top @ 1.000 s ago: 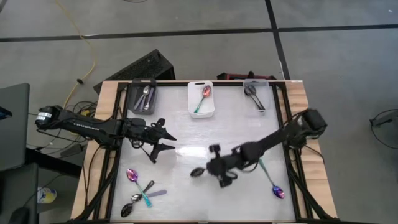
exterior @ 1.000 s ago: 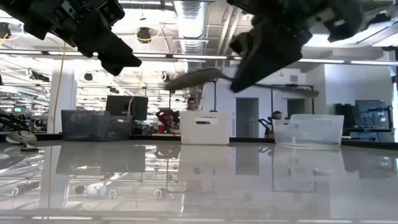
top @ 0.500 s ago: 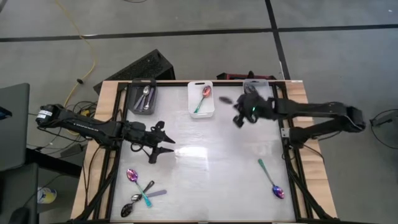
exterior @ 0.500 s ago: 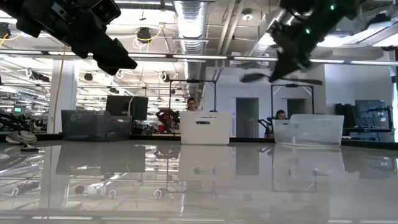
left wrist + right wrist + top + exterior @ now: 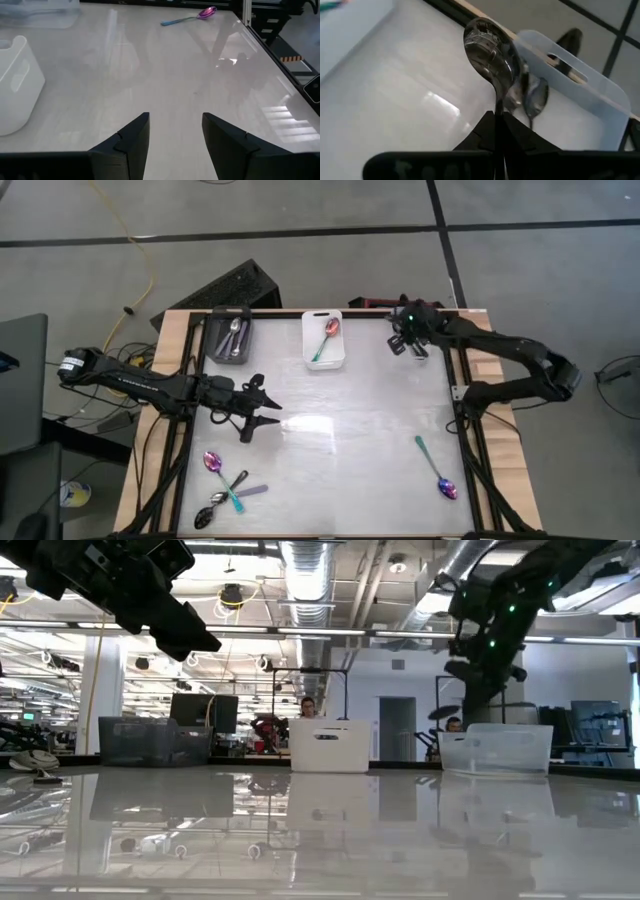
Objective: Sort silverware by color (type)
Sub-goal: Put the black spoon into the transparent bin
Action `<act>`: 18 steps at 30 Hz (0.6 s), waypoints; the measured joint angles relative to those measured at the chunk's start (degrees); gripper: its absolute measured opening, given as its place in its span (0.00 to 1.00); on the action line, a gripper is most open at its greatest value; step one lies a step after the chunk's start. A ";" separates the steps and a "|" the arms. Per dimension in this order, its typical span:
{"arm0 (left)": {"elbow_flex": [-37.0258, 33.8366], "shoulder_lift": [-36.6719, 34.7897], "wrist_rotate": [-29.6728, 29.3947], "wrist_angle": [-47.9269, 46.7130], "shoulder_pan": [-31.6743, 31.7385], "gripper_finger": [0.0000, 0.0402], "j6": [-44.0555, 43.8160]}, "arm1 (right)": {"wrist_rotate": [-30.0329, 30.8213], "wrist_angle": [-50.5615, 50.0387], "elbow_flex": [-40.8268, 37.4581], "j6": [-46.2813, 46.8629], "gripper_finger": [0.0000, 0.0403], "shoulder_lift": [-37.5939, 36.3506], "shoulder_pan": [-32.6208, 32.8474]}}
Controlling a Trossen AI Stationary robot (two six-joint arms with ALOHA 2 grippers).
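My right gripper (image 5: 404, 343) hovers over the clear bin (image 5: 413, 320) at the table's far right and is shut on a glossy black spoon (image 5: 490, 47). Other black spoons (image 5: 536, 100) lie in that bin. My left gripper (image 5: 266, 412) is open, above the table left of centre, touching nothing. An iridescent spoon (image 5: 437, 472) lies flat at the near right. Three more spoons, iridescent (image 5: 213, 463), silver and dark (image 5: 209, 511), lie at the near left. My right gripper pinches the black spoon's handle (image 5: 496, 107) between its two fingers. The bowl (image 5: 489, 45) sticks out past the fingertips. The spoon is lifted clear above the clear bin's rim (image 5: 570, 67); in the low view its bowl (image 5: 443, 712) sits below the gripper (image 5: 478, 665).
A dark bin (image 5: 230, 338) at the far left holds silver spoons. A white bin (image 5: 323, 340) at the far middle holds an iridescent spoon. The table's middle (image 5: 340, 430) is bare and glossy. Black frame rails run along both side edges.
My right gripper has carried the black spoon from the table's middle, up and toward the far right edge, and now stands over the clear bin. It has turned on the way, so the spoon now points elsewhere. The left arm has kept still.
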 joint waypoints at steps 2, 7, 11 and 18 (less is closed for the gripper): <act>0.00 0.00 -0.11 -0.02 0.00 0.42 0.09 | 0.00 0.71 0.00 -0.44 0.09 1.47 -1.72; 0.00 0.00 -0.76 -0.04 0.00 0.42 0.22 | -0.27 1.76 0.00 -1.51 0.09 4.20 -4.92; 0.00 0.00 -0.76 -0.13 0.00 0.42 0.18 | -0.27 2.15 0.00 -2.74 0.09 5.36 -6.14; 0.00 -0.02 -0.75 -0.13 0.02 0.42 0.45 | -0.42 1.74 0.00 -3.11 0.14 5.95 -7.30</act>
